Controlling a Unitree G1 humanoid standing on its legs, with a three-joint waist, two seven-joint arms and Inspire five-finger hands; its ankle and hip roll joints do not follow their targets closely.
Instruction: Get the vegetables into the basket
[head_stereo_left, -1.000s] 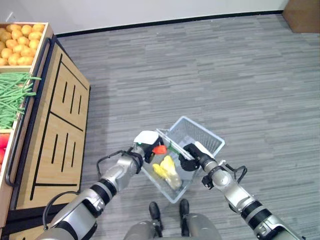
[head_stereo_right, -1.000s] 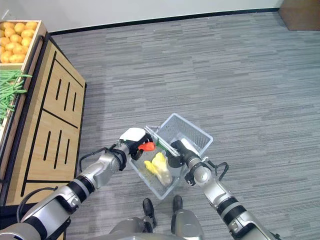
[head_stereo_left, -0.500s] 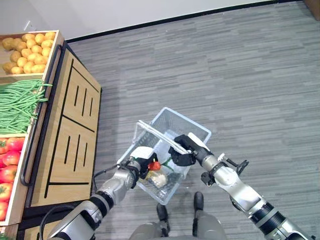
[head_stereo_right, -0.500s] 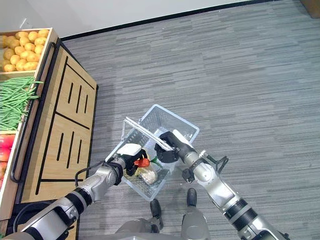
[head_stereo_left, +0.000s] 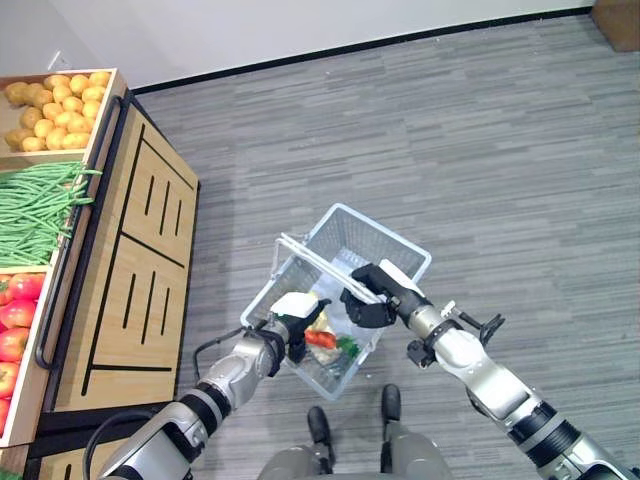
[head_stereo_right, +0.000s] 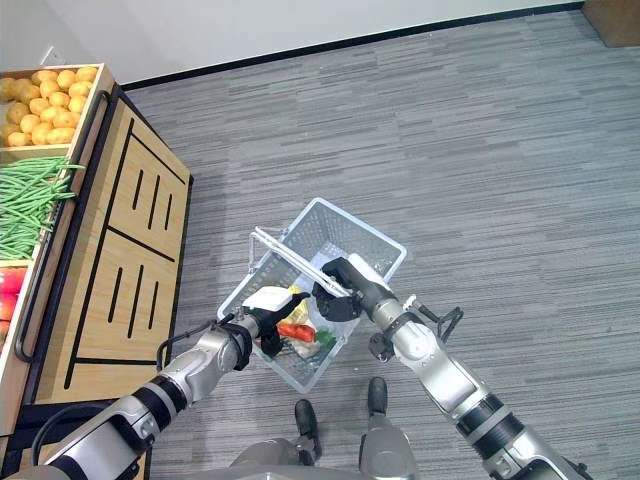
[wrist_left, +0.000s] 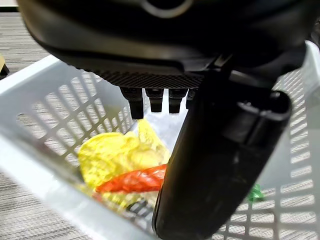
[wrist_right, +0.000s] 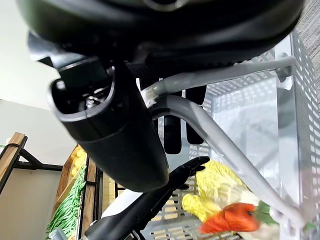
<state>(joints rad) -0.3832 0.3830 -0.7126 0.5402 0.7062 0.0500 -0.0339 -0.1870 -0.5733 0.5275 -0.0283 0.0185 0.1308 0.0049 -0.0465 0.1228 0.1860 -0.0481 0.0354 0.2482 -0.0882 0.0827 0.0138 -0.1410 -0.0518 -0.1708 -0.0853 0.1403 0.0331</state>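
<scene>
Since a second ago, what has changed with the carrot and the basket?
The carrot left the left robot hand and now lies in the basket beside the yellow vegetable; that hand is open above it. The right robot hand still grips the basket handles.

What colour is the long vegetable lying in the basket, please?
Orange-red with a green top, clearest in the right wrist view.

Grey plank floor (head_stereo_left: 480, 150) carries a wooden produce stand (head_stereo_left: 130, 260) along its left side, against the wall.
</scene>
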